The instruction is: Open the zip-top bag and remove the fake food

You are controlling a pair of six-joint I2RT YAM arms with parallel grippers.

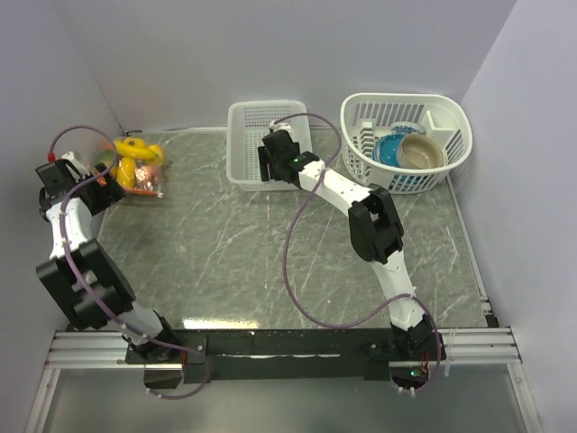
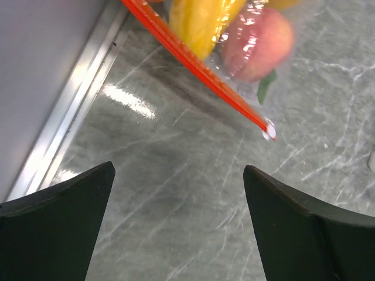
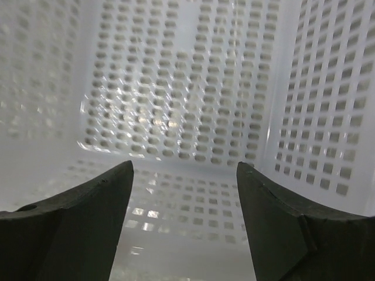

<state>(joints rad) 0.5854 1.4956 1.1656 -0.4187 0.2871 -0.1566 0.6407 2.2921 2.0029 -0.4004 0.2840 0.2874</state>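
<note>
The zip-top bag [image 1: 142,171] lies at the table's far left, clear plastic with yellow, orange and pink-red fake food [image 1: 135,155] inside. In the left wrist view its orange-red zip strip [image 2: 199,70] runs diagonally across the top, with a yellow piece [image 2: 202,23] and a pink-red piece [image 2: 261,41] behind it. My left gripper [image 1: 101,173] [image 2: 179,168] stands wide open just short of the strip, over bare table. My right gripper [image 1: 267,164] [image 3: 184,165] is open inside the white slotted basket [image 1: 236,144] [image 3: 176,88], nothing between its fingers.
A round white basket [image 1: 451,113] holding a blue bowl [image 1: 392,149] and a tan bowl [image 1: 422,152] stands at the back right. Walls close in the table on the left, back and right. A metal rail [image 2: 70,105] runs along the left wall next to the bag.
</note>
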